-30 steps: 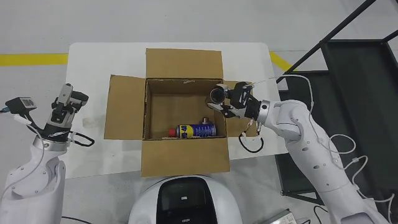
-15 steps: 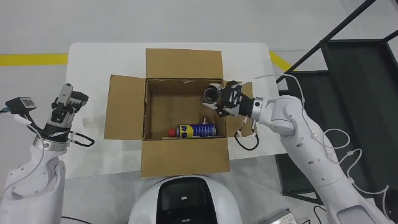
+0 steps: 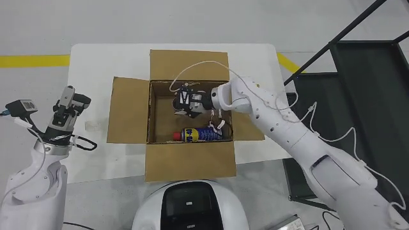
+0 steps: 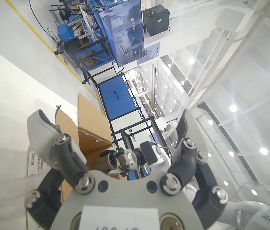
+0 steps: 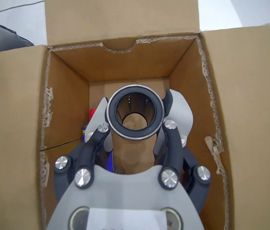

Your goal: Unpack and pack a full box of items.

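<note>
And the right gripper (image 3: 186, 100) pinches a hollow, black-rimmed bearing (image 5: 135, 133) between its fingers, hanging over the middle of the open box (image 3: 128, 110), flaps folded out, at the centre of the table (image 3: 96, 64). A can (image 3: 201, 133) lies on its side along the box's near wall. Over at the table's left edge, the left gripper (image 3: 71, 104) hovers, fingers spread wide.

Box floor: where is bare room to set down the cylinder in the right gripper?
Bare floor lies between the spray can and the far wall of the box. Crowded along the near wall, where the can lies.
</note>
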Available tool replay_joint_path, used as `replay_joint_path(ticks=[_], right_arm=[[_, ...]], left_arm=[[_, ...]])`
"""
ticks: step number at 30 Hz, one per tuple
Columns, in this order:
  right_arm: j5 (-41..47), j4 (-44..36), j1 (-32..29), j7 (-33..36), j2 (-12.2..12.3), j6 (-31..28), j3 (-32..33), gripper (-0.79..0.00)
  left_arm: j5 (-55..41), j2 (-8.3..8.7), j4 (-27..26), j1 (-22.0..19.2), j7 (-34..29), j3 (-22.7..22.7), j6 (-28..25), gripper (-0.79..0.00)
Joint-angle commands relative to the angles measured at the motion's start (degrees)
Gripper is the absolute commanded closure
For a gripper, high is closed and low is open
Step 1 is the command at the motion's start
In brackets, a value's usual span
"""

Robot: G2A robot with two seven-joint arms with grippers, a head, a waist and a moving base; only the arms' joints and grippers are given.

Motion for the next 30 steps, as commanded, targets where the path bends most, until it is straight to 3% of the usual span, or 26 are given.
replay_joint_path(ticks=[1, 16, 19, 20, 21, 22, 30], right_arm=[[-1.0, 3.9, 2.0, -1.0, -1.6, 0.4, -2.8, 0.0], [-5.3, 25.7, 7.9, -11.5, -10.0, 0.5, -11.2, 0.0], [-6.2, 28.1, 8.5, -12.9, -11.1, 0.4, -11.8, -0.317], [-6.3, 28.9, 8.7, -13.3, -11.4, 0.3, -11.9, -0.529], [-6.5, 29.7, 8.9, -13.5, -11.6, 0.6, -11.9, -0.69], [-6.7, 30.3, 9.0, -13.6, -11.9, 0.7, -12.0, -0.785], [-8.0, 31.9, 9.2, -17.9, -11.9, -1.0, -11.0, -0.785]], left_arm=[[0.0, 0.0, 0.0, 0.0, 0.0, 0.0, 0.0, -0.785], [0.0, 0.0, 0.0, 0.0, 0.0, 0.0, 0.0, -0.785], [0.0, 0.0, 0.0, 0.0, 0.0, 0.0, 0.0, -0.785], [0.0, 0.0, 0.0, 0.0, 0.0, 0.0, 0.0, -0.785], [0.0, 0.0, 0.0, 0.0, 0.0, 0.0, 0.0, -0.785], [0.0, 0.0, 0.0, 0.0, 0.0, 0.0, 0.0, -0.785], [2.0, 0.08, 0.2, -0.2, 0.4, -0.3, 1.6, -0.785]])
